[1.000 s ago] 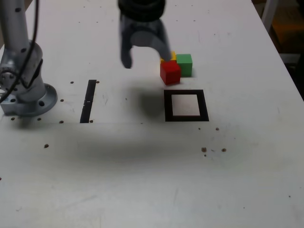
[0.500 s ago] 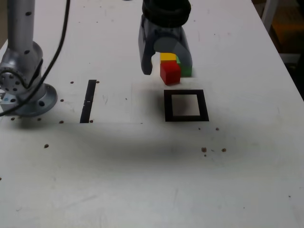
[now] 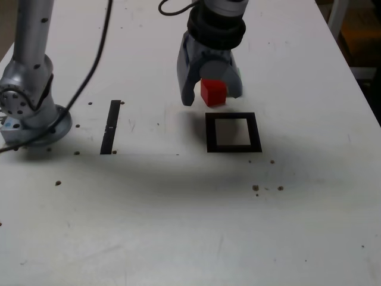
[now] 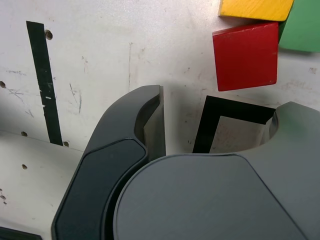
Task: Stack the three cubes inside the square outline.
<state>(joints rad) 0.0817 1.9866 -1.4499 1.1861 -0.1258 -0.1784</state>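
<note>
The arm's tool [image 3: 211, 95] hangs with its jaws spread and nothing between them, above and just short of the red cube [image 3: 213, 92], toward the far edge of the white table [image 3: 178, 226]. In the wrist view the red cube [image 4: 245, 56] sits just beyond the fingertips, not yet between the pads, with the yellow cube [image 4: 256, 8] and the green cube [image 4: 301, 30] pressed against its far side. From the exterior view those two are almost wholly hidden behind the tool.

The square outline [image 3: 233, 132] lies empty just on the near side of the red cube, its black border close to the cube but apart from it; none of the three cubes is inside it yet, so the stacking appears not to have begun. A narrow black strip [image 3: 111, 126] lies well apart, toward the arm's base [image 3: 36, 122] at the table's edge on the exterior view's left.

The risk here lies in the huddle. The three cubes touch, and the red one sits slightly turned against the jaws' line, so a descending finger could, by the look of it, land on a neighbour or nudge the cluster aside. Closing on a skewed cube might also twist it in the grip, leaving it crooked when set inside the outline, a poor base for the two that must go on top.
</note>
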